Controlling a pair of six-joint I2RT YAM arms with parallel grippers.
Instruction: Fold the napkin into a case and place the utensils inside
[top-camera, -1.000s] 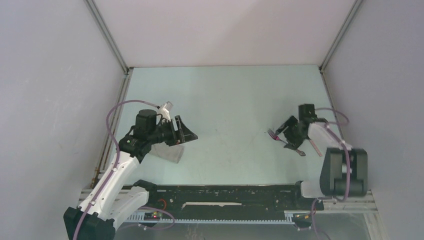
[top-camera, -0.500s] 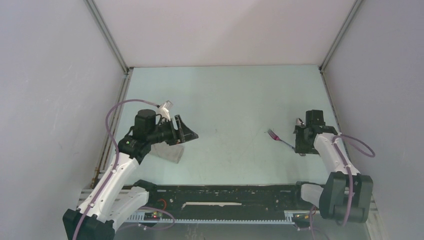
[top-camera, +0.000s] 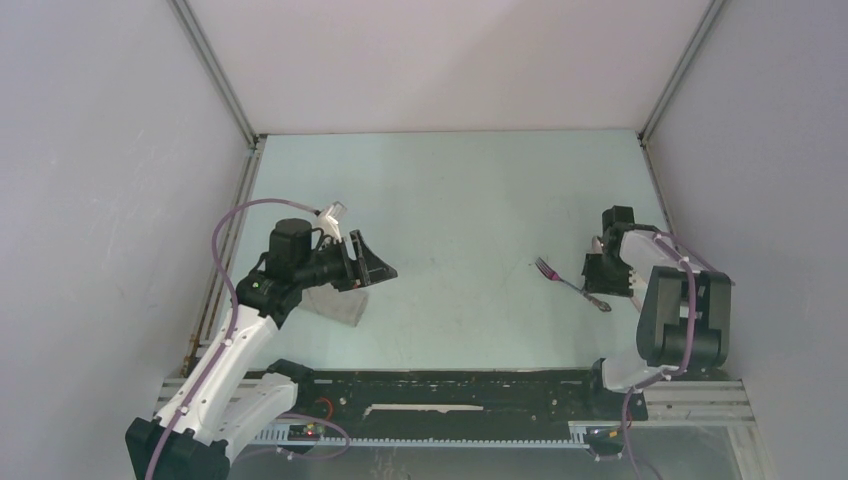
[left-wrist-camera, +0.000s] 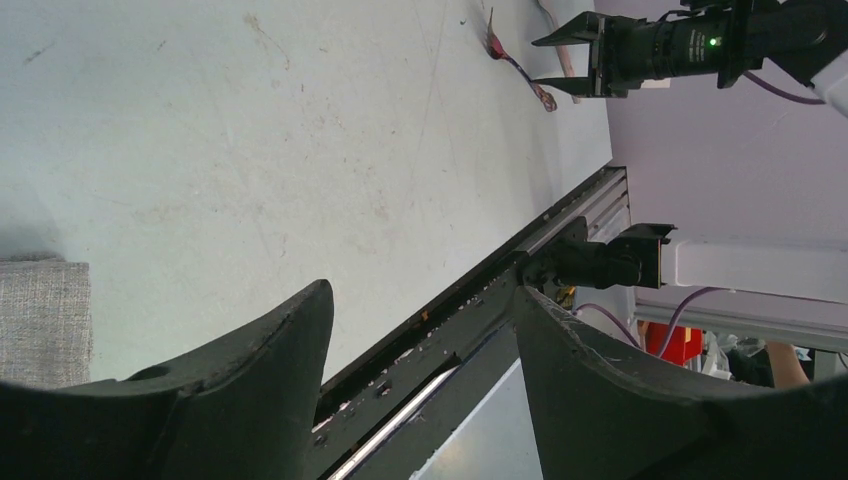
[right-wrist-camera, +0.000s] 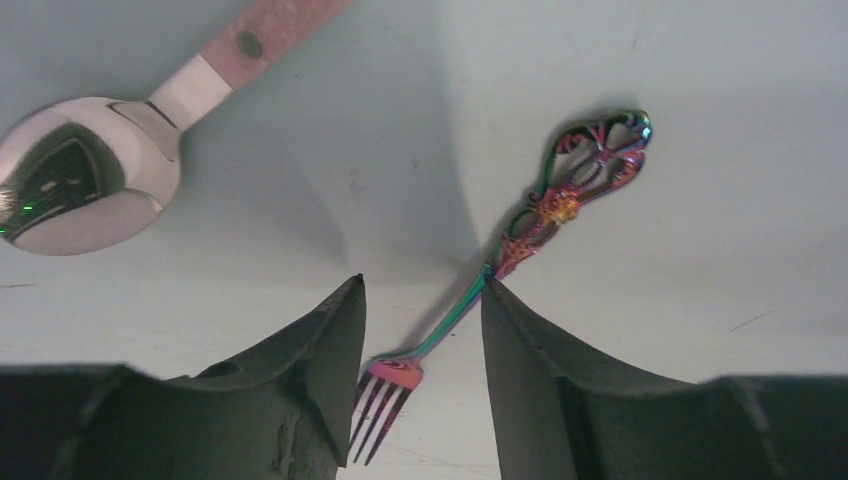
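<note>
The napkin (top-camera: 338, 306) lies folded into a small grey-beige piece at the left, partly under my left gripper (top-camera: 375, 268). That gripper is open, empty and hovers above the cloth. A corner of the cloth shows in the left wrist view (left-wrist-camera: 40, 310). The fork (right-wrist-camera: 560, 195) is iridescent with an ornate handle and lies flat on the table (top-camera: 460, 200). The fork also shows in the top view (top-camera: 558, 277). My right gripper (right-wrist-camera: 424, 283) is open, low over the fork, its jaws either side of the neck. The spoon (right-wrist-camera: 85, 175), with a pinkish handle, lies beside it.
The table is pale green with grey walls on three sides. A black rail (top-camera: 450, 385) runs along the near edge between the arm bases. The left wrist view shows the right gripper (left-wrist-camera: 575, 60) and the fork (left-wrist-camera: 505, 55) far off.
My right arm has folded back and its gripper has turned and settled over the fork's neck. The fork, the cloth and my left arm have not moved.
</note>
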